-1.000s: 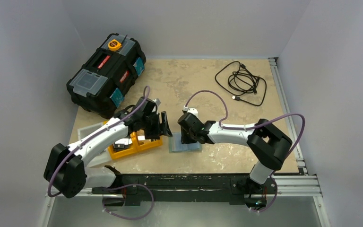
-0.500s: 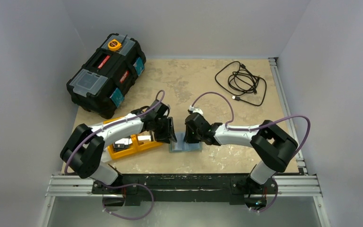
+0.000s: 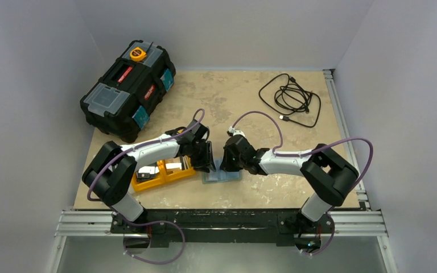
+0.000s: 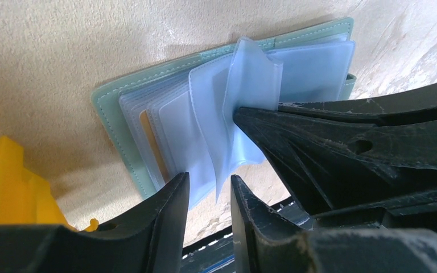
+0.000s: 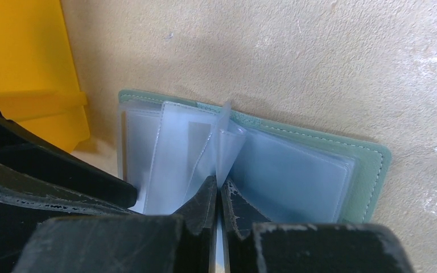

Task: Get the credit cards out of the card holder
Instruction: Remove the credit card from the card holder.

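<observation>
Nearest me, the card holder [image 3: 227, 177] lies open on the desk [image 3: 233, 108], just right of the orange tray [image 3: 148, 185], its clear pockets fanned up. My right gripper [image 5: 217, 187] is pinched tight on one upright sleeve [image 5: 227, 142]. My left gripper [image 4: 209, 182] sits at the holder's edge, its fingers only narrowly apart and clamping nothing I can see. Several small things [image 3: 174, 166], some dark and some pale, lie in the tray. Farther back are a black toolbox [image 3: 128, 88] on the left and a coiled cable [image 3: 293, 99] on the right.
</observation>
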`<state>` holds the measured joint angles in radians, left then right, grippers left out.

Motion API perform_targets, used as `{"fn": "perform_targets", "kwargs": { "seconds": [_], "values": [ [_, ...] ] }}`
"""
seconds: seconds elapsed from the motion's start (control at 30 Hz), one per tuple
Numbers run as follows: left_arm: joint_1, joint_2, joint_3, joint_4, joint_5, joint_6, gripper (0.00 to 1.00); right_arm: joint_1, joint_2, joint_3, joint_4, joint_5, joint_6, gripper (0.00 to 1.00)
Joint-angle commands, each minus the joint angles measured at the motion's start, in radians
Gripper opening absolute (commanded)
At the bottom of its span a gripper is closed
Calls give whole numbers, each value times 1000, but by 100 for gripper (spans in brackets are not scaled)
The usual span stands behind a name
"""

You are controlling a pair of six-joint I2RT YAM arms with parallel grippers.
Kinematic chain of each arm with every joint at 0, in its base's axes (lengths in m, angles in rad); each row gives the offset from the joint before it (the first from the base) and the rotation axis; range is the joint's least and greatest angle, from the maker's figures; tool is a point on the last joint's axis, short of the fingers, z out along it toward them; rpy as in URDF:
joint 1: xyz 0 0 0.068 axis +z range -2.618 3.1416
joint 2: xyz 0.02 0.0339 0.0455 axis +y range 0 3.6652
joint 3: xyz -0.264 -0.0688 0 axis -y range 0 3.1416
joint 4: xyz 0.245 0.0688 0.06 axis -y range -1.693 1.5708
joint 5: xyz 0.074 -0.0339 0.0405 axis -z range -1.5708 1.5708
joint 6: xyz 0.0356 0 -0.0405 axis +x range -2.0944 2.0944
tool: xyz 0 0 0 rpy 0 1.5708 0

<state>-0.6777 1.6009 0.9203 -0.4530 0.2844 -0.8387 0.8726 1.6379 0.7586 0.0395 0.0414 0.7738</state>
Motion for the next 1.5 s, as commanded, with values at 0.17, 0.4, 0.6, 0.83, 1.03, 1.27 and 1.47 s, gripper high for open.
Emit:
{"fn": "perform_targets", "kwargs": {
  "seconds": [0.17,0.4,0.6,0.83,1.03,1.27,1.47],
  "values": [
    [-12,9,42,-25,-58,-2,33,-12,72,-67,-50,-17,-16,0],
    [-12,26,17,74,11,-14,33,-17,73,-70,-46,-32,-16,0],
    [-22,67,36,92,32,-19,29,-17,53,-65,-34,-38,-17,0],
    [-23,73,37,65,-4,-24,3,-18,-17,-43,-66,-42,-28,12],
    [-23,47,36,53,-12,-17,0,-18,-117,15,-157,5,-52,38],
    [-45,25,37,114,36,-15,20,-20,-221,65,-252,70,-52,53],
    [-74,32,81,138,59,-25,41,-26,-312,63,-323,139,-41,55]
  ]
}}
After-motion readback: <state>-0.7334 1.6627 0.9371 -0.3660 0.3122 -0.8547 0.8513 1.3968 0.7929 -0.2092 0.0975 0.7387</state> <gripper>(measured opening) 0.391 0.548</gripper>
